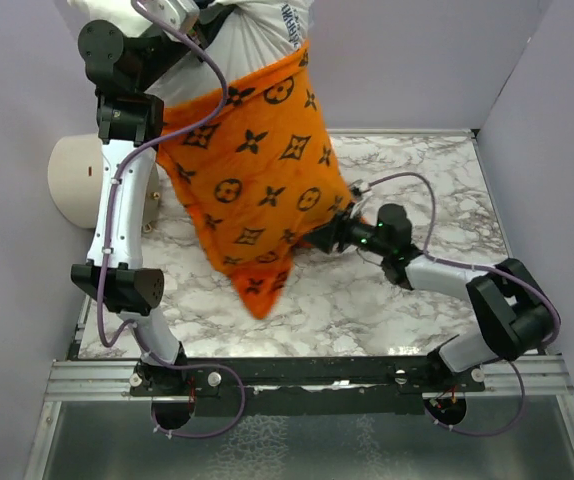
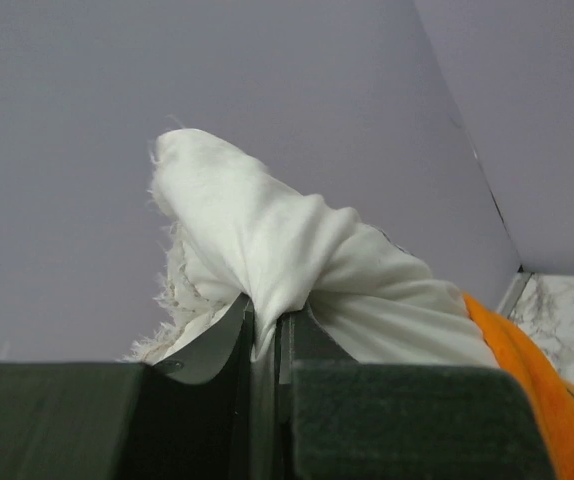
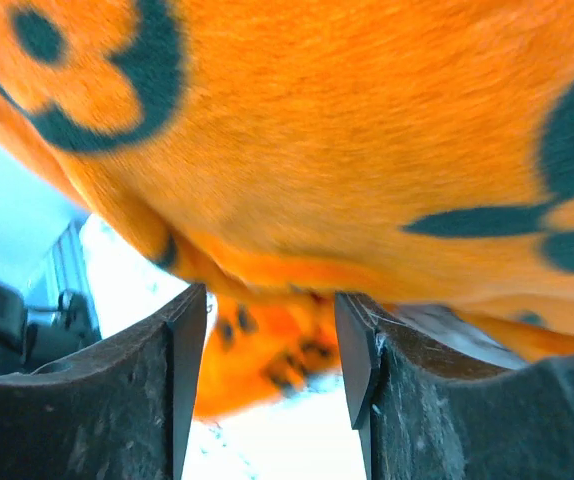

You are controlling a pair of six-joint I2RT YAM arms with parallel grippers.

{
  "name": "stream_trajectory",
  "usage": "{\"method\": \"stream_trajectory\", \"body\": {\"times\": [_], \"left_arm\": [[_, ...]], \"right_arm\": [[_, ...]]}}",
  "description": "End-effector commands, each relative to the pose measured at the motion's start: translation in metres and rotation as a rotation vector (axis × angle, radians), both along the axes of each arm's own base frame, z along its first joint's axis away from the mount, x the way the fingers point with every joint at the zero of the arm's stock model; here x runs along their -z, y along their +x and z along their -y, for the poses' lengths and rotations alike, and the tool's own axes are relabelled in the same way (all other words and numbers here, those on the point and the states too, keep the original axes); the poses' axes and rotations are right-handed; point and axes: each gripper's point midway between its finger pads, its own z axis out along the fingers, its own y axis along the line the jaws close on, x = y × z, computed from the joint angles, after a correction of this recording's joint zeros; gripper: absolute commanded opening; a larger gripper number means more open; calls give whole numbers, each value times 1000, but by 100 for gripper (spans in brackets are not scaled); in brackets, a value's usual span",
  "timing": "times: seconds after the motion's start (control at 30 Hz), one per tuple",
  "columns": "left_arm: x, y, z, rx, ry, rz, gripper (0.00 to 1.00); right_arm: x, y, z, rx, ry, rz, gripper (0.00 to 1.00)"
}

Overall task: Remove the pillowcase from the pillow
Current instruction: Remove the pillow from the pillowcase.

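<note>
- Top view: my left arm (image 1: 117, 200) reaches up high over the far-left corner of the white marbled table (image 1: 417, 180). It is holding the plump white stuffed pillow (image 1: 257, 35) aloft by its top.
- The bright orange plush pillowcase with black flower motifs (image 1: 257, 190) covers the pillow's lower part. It hangs above the table's middle, tip toward the near edge.
- My right gripper (image 1: 317, 238) sits at the pillowcase's lower right edge.
- Left wrist view: the left gripper (image 2: 264, 345) is clamped tight on a bunched white pillow corner, with orange plush at lower right.
- Right wrist view: the jaws stand apart, gripping nothing, with orange plush just over the tips.
</note>
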Motion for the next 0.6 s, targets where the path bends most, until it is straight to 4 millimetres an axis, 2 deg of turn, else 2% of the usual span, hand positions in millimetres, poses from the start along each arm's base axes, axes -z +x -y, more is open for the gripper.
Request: {"method": "stream_trajectory", "body": {"times": [0.0, 0.03, 0.1, 0.17, 0.23, 0.33, 0.43, 0.57], "left_arm": [[-152, -142, -14, 84, -183, 569, 0], [-154, -148, -12, 106, -178, 569, 0], [-150, -158, -6, 139, -143, 560, 0], [-142, -168, -2, 153, -95, 564, 0], [-133, -178, 0, 155, -57, 577, 0], [-125, -193, 3, 187, -16, 571, 0], [-113, -207, 8, 217, 47, 570, 0], [-88, -218, 14, 243, 146, 554, 0]], "right_arm": [[-21, 15, -66, 14, -103, 240, 58], [-23, 17, -82, 15, -124, 266, 60], [-22, 24, -100, 29, -153, 276, 64], [-18, 27, -104, 37, -154, 258, 67], [-22, 21, -99, 34, -144, 283, 71], [-39, -3, -84, -54, -130, 365, 79], [-56, -30, -55, -157, -128, 406, 83], [-74, -33, 17, 4, -153, 424, 92]]}}
